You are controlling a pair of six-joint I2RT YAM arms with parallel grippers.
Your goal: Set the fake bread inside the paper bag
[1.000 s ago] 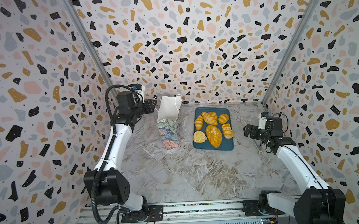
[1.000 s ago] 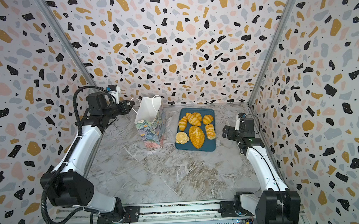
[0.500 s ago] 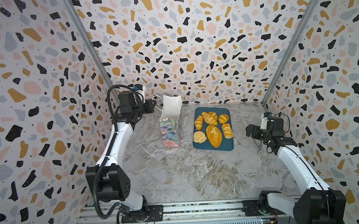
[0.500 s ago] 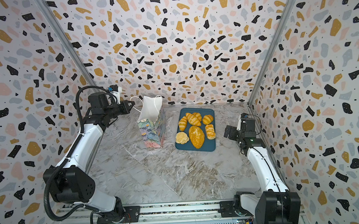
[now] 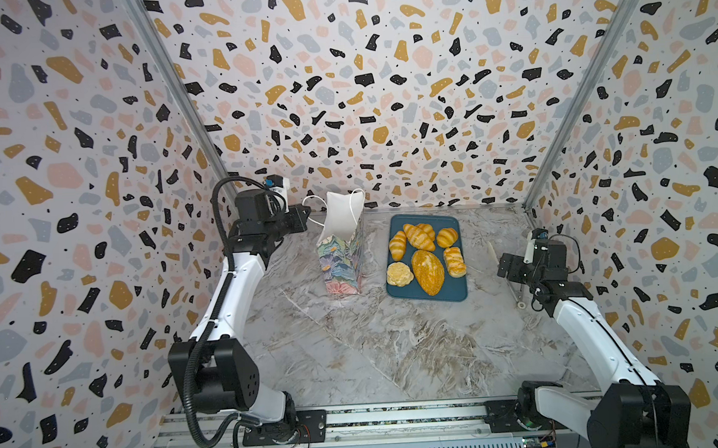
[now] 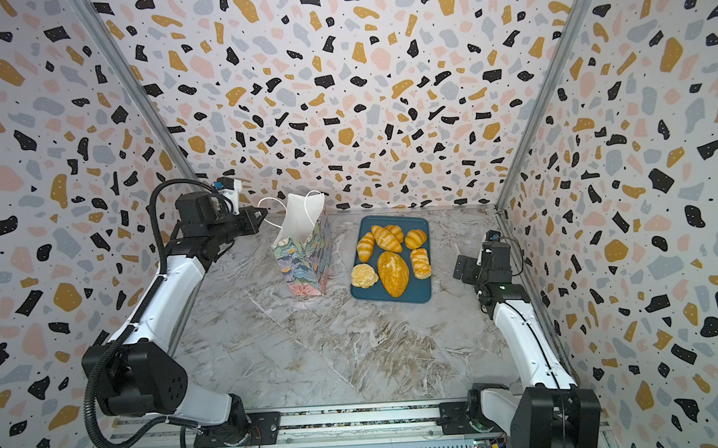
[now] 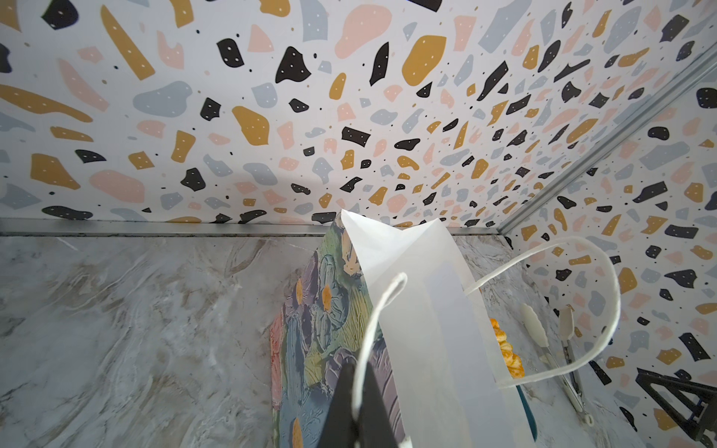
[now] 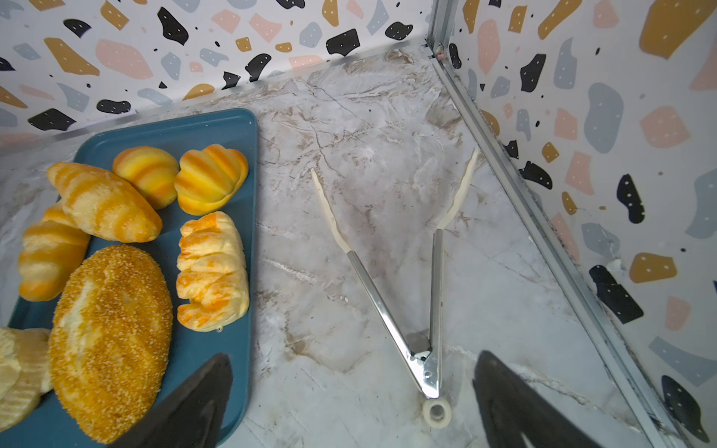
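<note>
Nearest me a metal rail point(image 5: 399, 416) carries the bases of two white-and-black arms, and beyond it spreads one grey marbled table point(image 5: 375, 349), mostly bare in the middle. On the right side the right tool point(image 8: 353, 357) hangs with its jaws spread wide and nothing in them, above the hinge end of a single pair of steel tongs point(image 8: 435, 291) that lies open on the table near the wall. Left of that sits one dark-blue tray point(image 5: 427, 299) with all seven pieces of fake bread point(image 5: 427, 272) on it: three striped croissants, two ridged rolls, one speckled oval loaf and one pale lumpy bun. Just beside the tray, further left, stands one floral paper bag point(image 5: 342, 259), upright, mouth open, with no bread to be seen inside. The left tool point(image 5: 307, 212) is pinched shut on one of its two white cord handles point(image 7: 372, 322). Three walls point(image 5: 343, 88) of terrazzo-patterned panels box the table in.
</note>
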